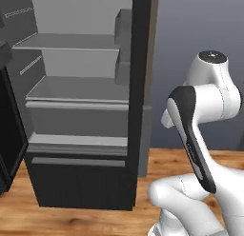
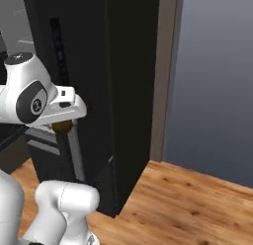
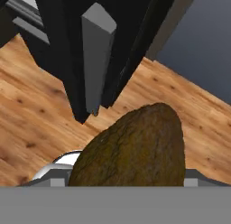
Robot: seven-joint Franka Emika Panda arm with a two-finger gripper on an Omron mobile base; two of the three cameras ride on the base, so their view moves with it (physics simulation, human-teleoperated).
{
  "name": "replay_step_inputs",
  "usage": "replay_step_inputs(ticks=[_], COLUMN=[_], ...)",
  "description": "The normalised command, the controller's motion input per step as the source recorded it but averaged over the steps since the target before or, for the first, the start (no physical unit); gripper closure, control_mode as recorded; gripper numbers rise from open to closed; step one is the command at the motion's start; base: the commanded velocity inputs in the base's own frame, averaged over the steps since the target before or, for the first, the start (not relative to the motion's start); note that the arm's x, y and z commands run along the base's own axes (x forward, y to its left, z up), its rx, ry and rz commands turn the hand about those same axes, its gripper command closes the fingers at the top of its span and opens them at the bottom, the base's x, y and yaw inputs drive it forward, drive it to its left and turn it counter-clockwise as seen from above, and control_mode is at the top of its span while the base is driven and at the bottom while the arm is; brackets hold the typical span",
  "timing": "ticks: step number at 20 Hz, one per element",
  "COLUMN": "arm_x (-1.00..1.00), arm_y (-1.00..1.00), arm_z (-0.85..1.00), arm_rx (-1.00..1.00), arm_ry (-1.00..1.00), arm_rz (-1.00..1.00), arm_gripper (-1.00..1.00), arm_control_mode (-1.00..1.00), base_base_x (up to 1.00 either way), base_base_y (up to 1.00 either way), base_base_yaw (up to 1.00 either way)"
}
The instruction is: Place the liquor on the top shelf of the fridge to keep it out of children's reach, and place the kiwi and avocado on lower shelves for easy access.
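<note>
Wooden floor (image 2: 188,199), blue-grey wall (image 2: 217,81), brown side panel (image 2: 165,76).

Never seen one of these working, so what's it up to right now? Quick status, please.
Gripper shut on small olive-brown roundish kiwi. Tall black fridge open, grey shelves bare. Black fridge side between arm and shelves.

The left base view looks from behind the arm (image 1: 200,135), forward and down into the open fridge (image 1: 86,111), near enough that the top shelf (image 1: 66,42) and the lower shelves (image 1: 78,94) show plainly. The right base view faces the fridge's black outer side (image 2: 113,91) from the other flank, close up. Both share the fridge, the wooden floor (image 2: 188,204) and the grey wall (image 2: 217,81). The hand view sits tight against the kiwi (image 3: 135,151), looking down past it to the floor and the fridge's foot
</note>
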Motion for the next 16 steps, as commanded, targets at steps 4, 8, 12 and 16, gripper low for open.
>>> replay_step_inputs(ticks=[4, 8, 12, 16], arm_x=[0.00, 0.00, 0.00, 0.00], arm_y=[0.00, 0.00, 0.00, 0.00], arm_z=[0.00, 0.00, 0.00, 0.00], arm_rx=[0.00, 0.00, 0.00, 0.00], arm_ry=[0.00, 0.00, 0.00, 0.00], arm_rz=[0.00, 0.00, 0.00, 0.00], arm_gripper=[1.00, 1.00, 1.00, 1.00], arm_control_mode=[1.00, 1.00, 1.00, 1.00], base_base_x=[0.00, 0.14, 0.26, 0.34], base_base_y=[0.88, 0.93, 0.95, 0.89], base_base_yaw=[0.68, 0.60, 0.52, 0.39])
